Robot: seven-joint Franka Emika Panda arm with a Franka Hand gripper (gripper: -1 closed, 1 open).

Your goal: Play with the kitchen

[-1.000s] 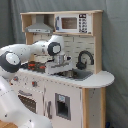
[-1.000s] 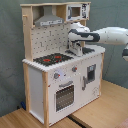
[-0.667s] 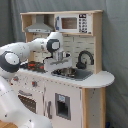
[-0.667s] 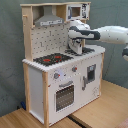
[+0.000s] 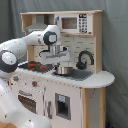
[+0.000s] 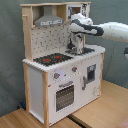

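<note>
The white and light-wood toy kitchen (image 5: pixel 70 95) (image 6: pixel 45 85) fills both exterior views, with a pegboard back, a grey hood (image 6: pixel 50 20), a black-red hob (image 5: pixel 32 65) (image 6: pixel 52 59), an oven door (image 6: pixel 65 96) and knobs (image 6: pixel 57 76). In the first exterior view my arm comes in from the left. My gripper (image 5: pixel 56 61) (image 6: pixel 75 48) points down over the counter, between the hob and the sink. A metal pot (image 5: pixel 63 70) is held in it by the handle, being lifted out of the sink.
A black curved tap (image 5: pixel 85 59) stands behind the sink, to the first exterior view's right of the gripper. A toy microwave (image 5: pixel 75 22) sits on the top shelf above the arm. The kitchen stands on a wooden table (image 6: pixel 100 110) before a grey curtain.
The gripper has shifted a little left in the first exterior view, from over the sink toward the hob, and risen. The kitchen has not moved.
</note>
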